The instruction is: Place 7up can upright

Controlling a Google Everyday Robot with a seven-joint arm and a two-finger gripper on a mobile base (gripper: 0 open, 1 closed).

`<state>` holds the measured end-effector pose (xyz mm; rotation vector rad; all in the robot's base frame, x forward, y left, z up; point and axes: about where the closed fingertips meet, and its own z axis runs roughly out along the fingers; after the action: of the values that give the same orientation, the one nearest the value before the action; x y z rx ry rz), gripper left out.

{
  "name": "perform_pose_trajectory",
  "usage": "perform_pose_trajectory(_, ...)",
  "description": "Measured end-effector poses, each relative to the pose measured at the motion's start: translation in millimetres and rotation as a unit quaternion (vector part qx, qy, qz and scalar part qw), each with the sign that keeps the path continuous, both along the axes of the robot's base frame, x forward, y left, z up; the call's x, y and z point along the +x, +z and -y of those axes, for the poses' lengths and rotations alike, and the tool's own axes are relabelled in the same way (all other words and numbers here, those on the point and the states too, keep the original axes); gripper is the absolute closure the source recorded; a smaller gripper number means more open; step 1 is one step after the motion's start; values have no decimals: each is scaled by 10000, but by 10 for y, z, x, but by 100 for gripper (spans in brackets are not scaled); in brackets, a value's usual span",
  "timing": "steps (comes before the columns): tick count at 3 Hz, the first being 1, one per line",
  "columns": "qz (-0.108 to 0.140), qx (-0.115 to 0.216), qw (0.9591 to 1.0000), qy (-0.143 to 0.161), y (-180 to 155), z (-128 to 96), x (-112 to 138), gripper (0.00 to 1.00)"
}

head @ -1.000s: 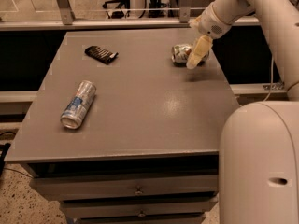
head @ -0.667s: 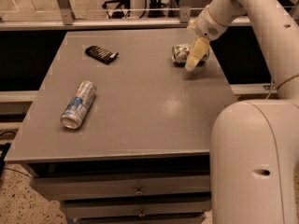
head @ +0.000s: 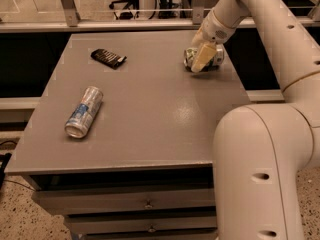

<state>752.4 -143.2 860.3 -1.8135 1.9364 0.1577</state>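
The 7up can (head: pixel 189 57), white and green with a silver end, lies on its side near the far right edge of the grey table (head: pixel 150 114). My gripper (head: pixel 200 63) comes down from the arm at the upper right and sits right over the can's middle, covering part of it. The can shows on both sides of the gripper. I cannot tell whether the gripper touches the can.
A slim silver-and-blue can (head: pixel 84 112) lies on its side at the table's left. A dark flat packet (head: pixel 108 58) lies at the far left. The arm's large white base (head: pixel 260 174) stands at the table's front right corner. Drawers sit below the tabletop.
My gripper has moved a little to the left and now sits over the can's middle instead of at its right end. The can has stayed in place.
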Motion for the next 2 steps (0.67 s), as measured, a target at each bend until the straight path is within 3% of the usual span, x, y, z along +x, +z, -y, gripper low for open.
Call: perform_pose_trajectory(2, -53, -117, 9998, 146, -9, -85, -11, 79)
